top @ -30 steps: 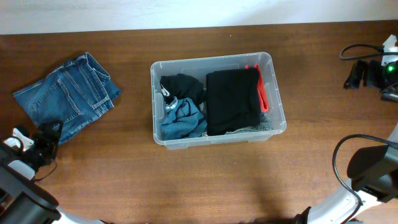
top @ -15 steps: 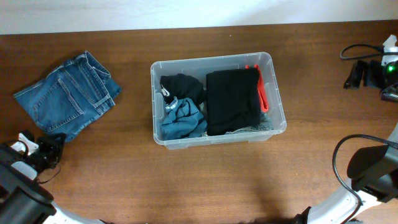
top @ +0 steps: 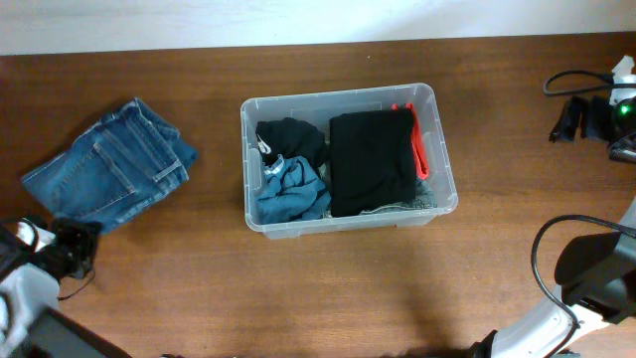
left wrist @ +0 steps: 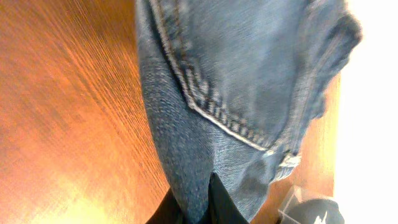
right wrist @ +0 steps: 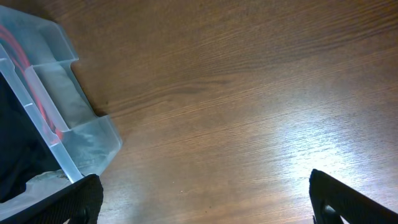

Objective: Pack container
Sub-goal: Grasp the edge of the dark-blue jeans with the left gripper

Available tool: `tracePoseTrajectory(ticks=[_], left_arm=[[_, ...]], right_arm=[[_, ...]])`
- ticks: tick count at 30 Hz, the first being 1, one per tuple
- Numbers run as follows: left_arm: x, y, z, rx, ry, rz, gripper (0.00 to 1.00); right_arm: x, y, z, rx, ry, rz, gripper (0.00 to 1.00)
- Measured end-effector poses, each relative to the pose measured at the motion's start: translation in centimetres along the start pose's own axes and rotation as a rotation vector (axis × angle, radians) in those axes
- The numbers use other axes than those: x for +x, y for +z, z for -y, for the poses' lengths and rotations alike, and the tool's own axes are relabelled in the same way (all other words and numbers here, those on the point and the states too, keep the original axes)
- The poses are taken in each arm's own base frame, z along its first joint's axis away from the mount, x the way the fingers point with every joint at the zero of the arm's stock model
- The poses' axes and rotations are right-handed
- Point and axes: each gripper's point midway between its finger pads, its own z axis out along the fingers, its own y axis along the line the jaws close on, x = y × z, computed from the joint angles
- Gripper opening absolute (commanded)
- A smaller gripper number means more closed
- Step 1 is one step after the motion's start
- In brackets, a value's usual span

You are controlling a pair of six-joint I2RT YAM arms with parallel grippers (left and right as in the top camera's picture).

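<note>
1. While the left tool (left wrist: 196,205) sits at the near-left corner of the table (top: 298,288), its two dark fingers (left wrist: 219,202) are pinched together on a fold of the jeans (top: 109,167), the denim squeezed between them.
2. The jeans lie crumpled on the left side of the table, well apart from the container (top: 343,94). The tool grips their near corner.
3. Up close, the denim shows pale double stitching along a curved seam. No brand tag or writing on it can be made out.
4. The container stands upright near the middle of the table, its long side running left to right.
5. Inside it, a folded black garment (top: 370,164) fills the right half, with a red strip (top: 418,144) along its right edge against the wall.
6. The left half holds a bunched black cloth (top: 293,137) at the back and a crumpled blue cloth (top: 291,191) in front of it.
7. Any label on the container is covered by the clothes, and none of its text can be read.
8. The right tool (right wrist: 205,196) hangs over bare wood just right of the container, jaws spread wide with nothing between them.
</note>
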Motion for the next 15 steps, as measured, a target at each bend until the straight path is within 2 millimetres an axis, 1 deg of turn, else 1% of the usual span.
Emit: tracePoseTrajectory(ticks=[2, 4, 5, 7, 11, 15], left_arm=[[-0.4, -2.3, 1.2, -0.034, 0.049, 0.080, 0.01], [0.0, -3.7, 1.7, -0.086, 0.083, 0.120, 0.01], [0.3, -3.9, 1.9, -0.104, 0.100, 0.126, 0.01], [1.1, -3.5, 2.3, -0.140, 0.137, 0.122, 0.01], [2.6, -1.8, 2.6, -0.179, 0.186, 0.077, 0.01], [3.9, 0.8, 1.6, -0.218, 0.199, 0.000, 0.01]], right_arm=[[0.0, 0.0, 0.0, 0.000, 0.000, 0.000, 0.98], [0.0, 0.0, 0.0, 0.000, 0.000, 0.000, 0.98], [0.0, 0.0, 0.0, 0.000, 0.000, 0.000, 0.98], [0.0, 0.0, 0.0, 0.000, 0.000, 0.000, 0.98], [0.0, 0.0, 0.0, 0.000, 0.000, 0.000, 0.98], [0.0, 0.0, 0.0, 0.000, 0.000, 0.000, 0.98]])
